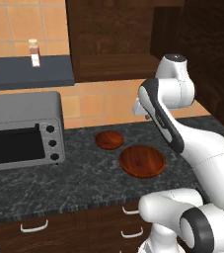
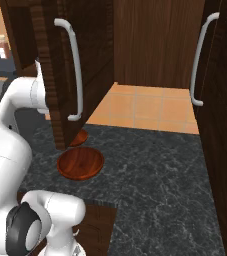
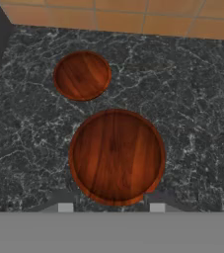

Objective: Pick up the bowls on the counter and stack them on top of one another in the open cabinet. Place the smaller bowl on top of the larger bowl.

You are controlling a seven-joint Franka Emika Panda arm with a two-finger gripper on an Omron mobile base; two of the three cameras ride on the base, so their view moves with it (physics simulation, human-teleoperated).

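Note:
The larger bowl (image 1: 142, 161) (image 2: 80, 162) (image 3: 116, 155) rests on the dark speckled counter (image 1: 59, 183) (image 2: 155, 165) (image 3: 192, 99). The smaller bowl (image 1: 109, 140) (image 3: 82, 75) sits apart just behind it, toward the tiled wall; a cabinet door half hides the smaller bowl (image 2: 79, 137) from the right base. My gripper (image 3: 111, 208) hovers over the larger bowl's near rim, open, its fingertips (image 3: 65, 207) spread wider than half the bowl and holding nothing. The open cabinet (image 1: 113, 39) (image 2: 155, 45) hangs above the counter.
A grey toaster oven (image 1: 22, 131) stands on the counter to the left. A dark-blue wall shelf (image 1: 29, 71) above it carries small bottles. The open cabinet's doors (image 2: 65, 65) (image 2: 220, 100) with white handles jut out over the counter. Drawers lie below the front edge.

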